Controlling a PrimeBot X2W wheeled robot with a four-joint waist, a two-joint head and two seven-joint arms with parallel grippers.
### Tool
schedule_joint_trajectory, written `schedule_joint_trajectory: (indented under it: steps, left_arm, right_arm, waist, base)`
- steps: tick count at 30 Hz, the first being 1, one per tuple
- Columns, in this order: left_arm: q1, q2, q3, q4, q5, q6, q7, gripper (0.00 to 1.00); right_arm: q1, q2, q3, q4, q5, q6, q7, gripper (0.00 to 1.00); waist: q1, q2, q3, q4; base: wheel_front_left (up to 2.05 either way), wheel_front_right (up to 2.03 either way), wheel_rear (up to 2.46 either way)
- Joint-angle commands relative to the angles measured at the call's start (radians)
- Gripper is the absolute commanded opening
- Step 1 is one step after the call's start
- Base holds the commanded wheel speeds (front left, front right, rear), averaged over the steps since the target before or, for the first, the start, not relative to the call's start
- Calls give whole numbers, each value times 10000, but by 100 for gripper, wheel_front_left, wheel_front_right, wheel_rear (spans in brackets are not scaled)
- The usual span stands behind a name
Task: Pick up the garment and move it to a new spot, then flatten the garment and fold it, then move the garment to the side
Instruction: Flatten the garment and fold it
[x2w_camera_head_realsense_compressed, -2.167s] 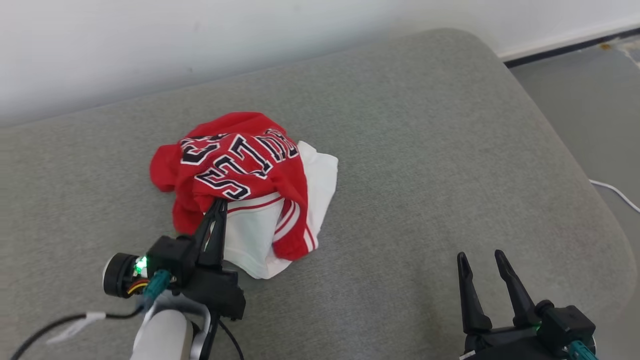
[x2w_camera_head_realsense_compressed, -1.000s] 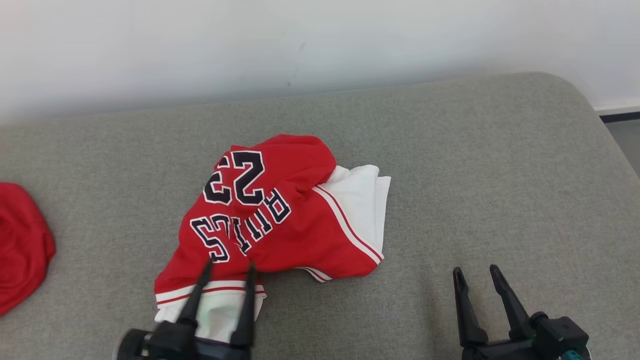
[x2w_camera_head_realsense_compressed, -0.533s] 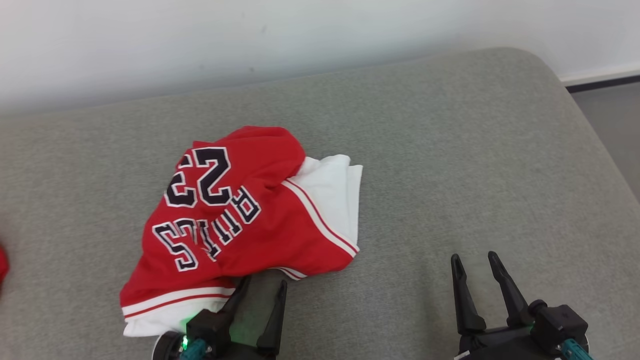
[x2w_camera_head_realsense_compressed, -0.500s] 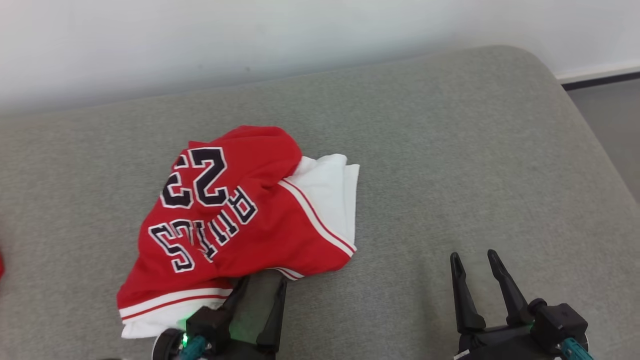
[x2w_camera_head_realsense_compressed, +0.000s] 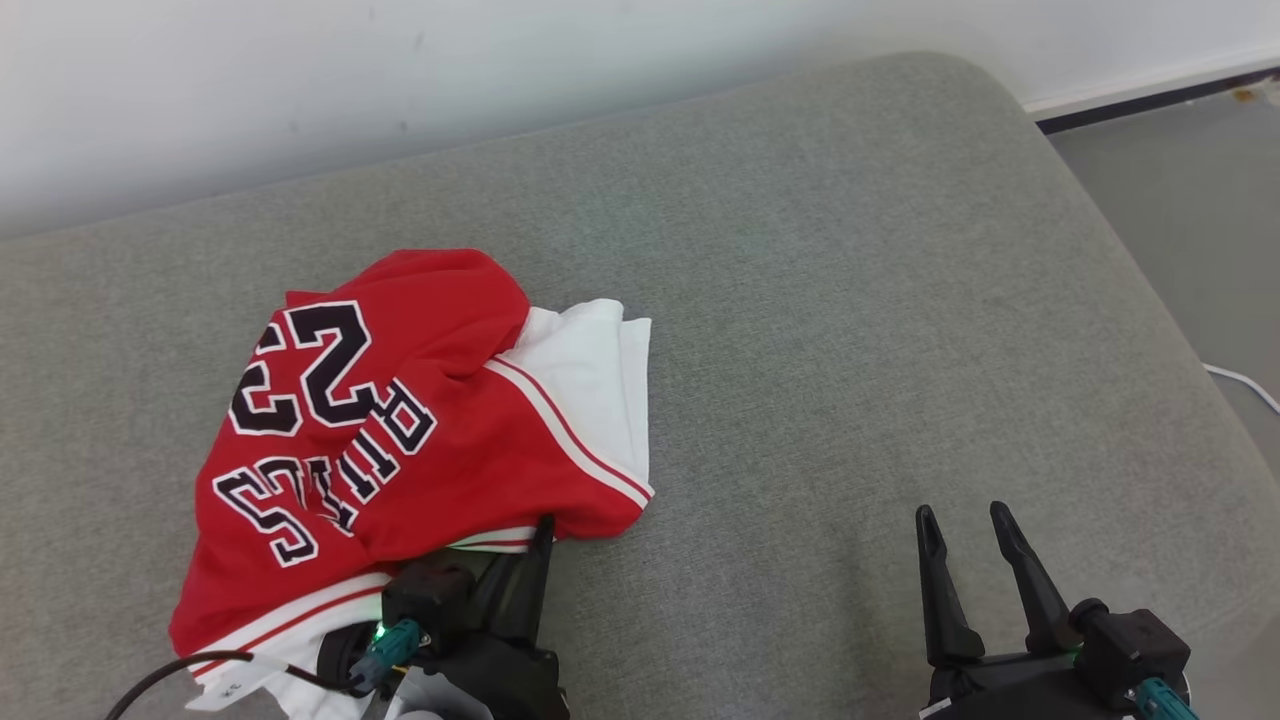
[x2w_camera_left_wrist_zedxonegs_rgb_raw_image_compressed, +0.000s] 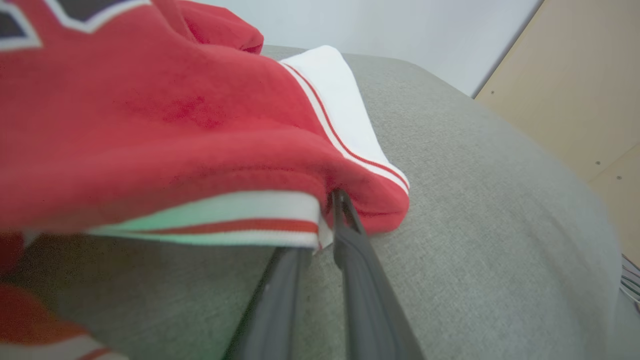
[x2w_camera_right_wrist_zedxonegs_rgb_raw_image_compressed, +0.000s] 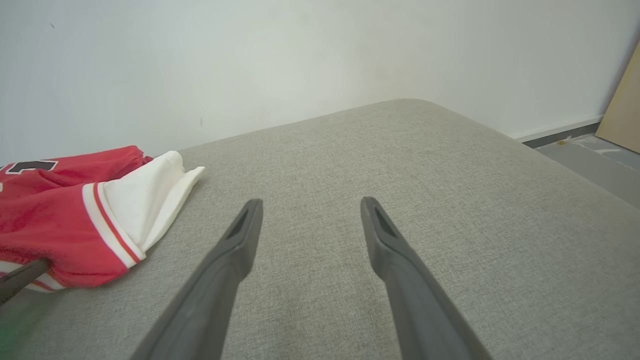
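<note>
Folds crowd the red jersey (x2w_camera_head_realsense_compressed: 400, 430), heaped toward the near left edge of the grey cushion (x2w_camera_head_realsense_compressed: 850, 300). The left pincer (x2w_camera_head_realsense_compressed: 540, 530) has its fingers nearly together at the striped hem, probably to lift and spread it; whether they truly grip, I cannot tell. The right pincer (x2w_camera_head_realsense_compressed: 965, 515) hovers wide open and empty over the near right corner.

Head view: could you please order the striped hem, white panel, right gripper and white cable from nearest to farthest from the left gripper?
1. Striped hem: at the left gripper fingertips.
2. White panel: just beyond it.
3. Right gripper: lower right.
4. White cable: far right edge.
</note>
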Motion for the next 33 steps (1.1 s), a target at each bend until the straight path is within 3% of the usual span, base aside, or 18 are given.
schedule_joint_trajectory:
  steps: [1,12,19,28,33]
  left_arm:
    - [8,24,-16,-146,-60,-10,-16,0]
    - [2049,161,254,-2314,27,79,-17,0]
    - [3798,814,802,-3607,-322,625,291,0]
    - [4385,1737,2002,-3929,-633,1209,336,0]
    - [4260,1659,2143,-3447,-808,1236,270,0]
  right_arm:
    - [67,-5,-10,-20,7,35,-19,100]
    - [612,-5,-108,92,117,35,-18,100]
    - [702,-8,-43,123,233,35,-19,100]
    - [738,-11,0,249,73,35,-19,100]
    - [812,-8,-90,288,-44,35,-19,100]
  waist:
    - [-1,0,-130,173]
    - [-1,0,-1042,1995]
    - [-1,0,-1116,2884]
    - [-1,0,-1154,3216]
    - [-1,0,-1274,3229]
  base:
    - [0,0,0]
    - [0,0,0]
    - [0,0,0]
    - [0,0,0]
    - [0,0,0]
